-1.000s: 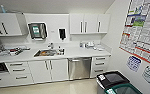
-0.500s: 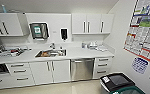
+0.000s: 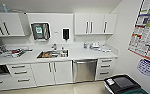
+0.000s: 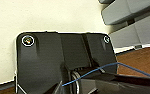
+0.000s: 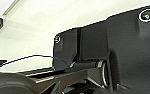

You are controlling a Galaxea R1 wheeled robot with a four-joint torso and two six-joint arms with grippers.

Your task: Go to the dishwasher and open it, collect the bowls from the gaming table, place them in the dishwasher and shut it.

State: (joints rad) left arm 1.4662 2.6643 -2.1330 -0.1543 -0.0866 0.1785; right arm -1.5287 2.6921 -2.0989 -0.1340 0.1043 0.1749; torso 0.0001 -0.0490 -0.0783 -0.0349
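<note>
Head view: kitchenette wall. Dishwasher, steel front w/ bar handle along its top edge, door shut, sits under the white counter. Just left of the dishwasher: a pair of white cabinet doors; further left, a drawer stack. Just right of the dishwasher: another drawer stack, running up to the side wall. Sink is set in the counter above and left of the dishwasher, w/ stuff in the basin too blurred to name. Wall cabinets hang above the dishwasher; a paper-towel box and a dark soap dispenser are on the wall up and left of it. Small items on the counter above and right of the dishwasher, can't tell what.

Room to move: pale floor runs along the front of the dishwasher and cabinets. Right of the dishwasher and nearer the camera, a dark bin stands against the side wall, below posters, narrowing that side.

Left wrist view: the robot's dark plate, a thin blue cable across it, pale wall, grey shapes, a strip of brown floor. Right wrist view: same sort of plate and a blue cable, pale wall behind. No dishwasher in either wrist view. Whether either pincer is open or closed: cannot tell.
</note>
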